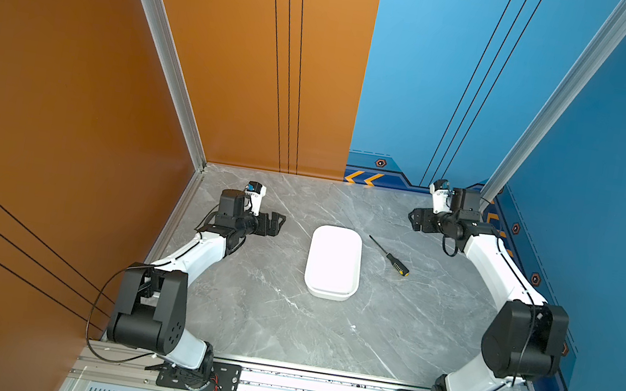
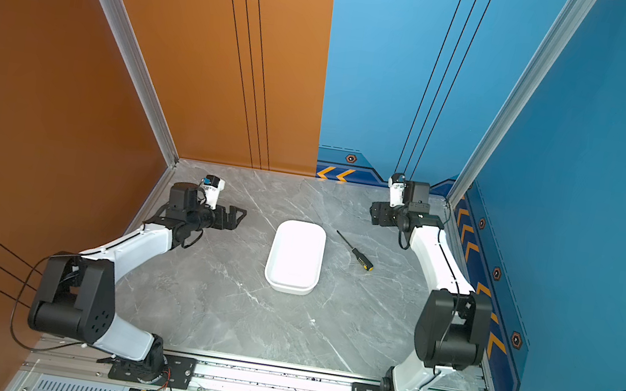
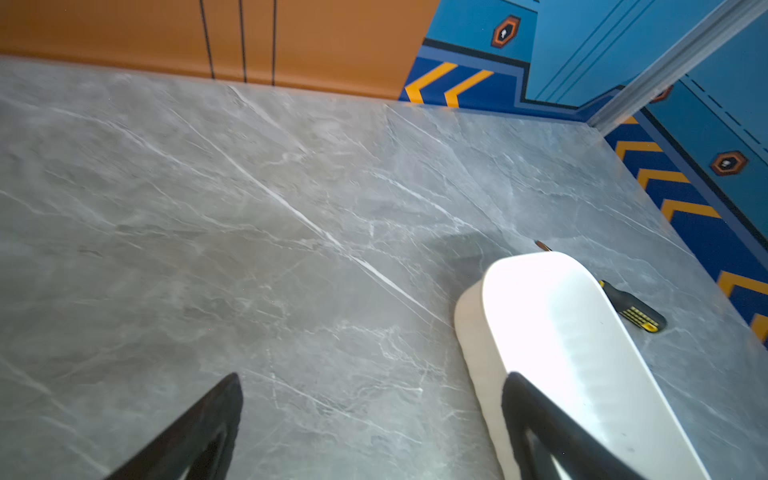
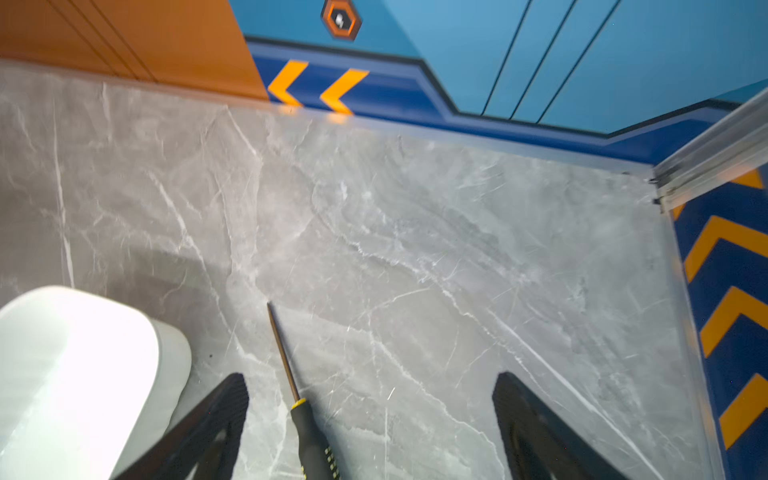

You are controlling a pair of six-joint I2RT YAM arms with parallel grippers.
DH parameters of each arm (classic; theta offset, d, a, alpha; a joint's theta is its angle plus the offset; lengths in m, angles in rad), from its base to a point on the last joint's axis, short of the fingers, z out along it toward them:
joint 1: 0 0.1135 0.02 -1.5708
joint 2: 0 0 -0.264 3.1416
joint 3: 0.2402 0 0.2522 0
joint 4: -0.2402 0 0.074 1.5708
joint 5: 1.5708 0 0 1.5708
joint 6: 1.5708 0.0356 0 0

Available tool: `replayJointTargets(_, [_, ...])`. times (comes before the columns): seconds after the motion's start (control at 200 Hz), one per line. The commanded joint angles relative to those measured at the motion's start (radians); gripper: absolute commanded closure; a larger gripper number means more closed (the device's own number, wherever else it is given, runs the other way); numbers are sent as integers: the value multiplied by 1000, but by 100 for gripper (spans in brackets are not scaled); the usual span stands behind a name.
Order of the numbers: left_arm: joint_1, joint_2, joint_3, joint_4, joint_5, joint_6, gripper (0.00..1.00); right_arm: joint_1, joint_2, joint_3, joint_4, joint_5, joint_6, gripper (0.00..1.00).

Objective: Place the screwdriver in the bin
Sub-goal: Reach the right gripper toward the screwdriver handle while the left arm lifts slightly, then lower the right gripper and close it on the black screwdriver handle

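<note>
Screwdriver (image 4: 309, 432) light, stiff, thin: grab ribbed handle; right end effector (image 4: 370, 424) open, left end effector (image 3: 374, 424) open, both empty.

Your grey marble-patterned tabletop (image 1: 264, 315) carries the white bin (image 1: 333, 262) lying flat near its middle, with the screwdriver (image 1: 390, 257) lying slantwise just beside it, apart from its wall.
</note>
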Motion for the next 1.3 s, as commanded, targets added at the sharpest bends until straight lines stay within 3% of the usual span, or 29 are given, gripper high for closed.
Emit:
replayJointTargets(0.0, [-14,20,36,-111,180,-47,2,51,104,81,-405,-9,-90,10])
replayJointTargets(0.18, [-49,-3,40,-141,271,-113,2,91,197,148,-493,-8,-111,10])
replayJointTargets(0.386, [-89,6,25,-214,271,-122,2,105,253,135,-518,28,-122,15])
replayJointTargets(0.906, [-112,72,4,-215,299,-151,2,135,351,140,-495,64,-110,25])
replayJointTargets(1.292, [-114,64,2,-227,278,-145,2,134,387,151,-494,87,-92,45])
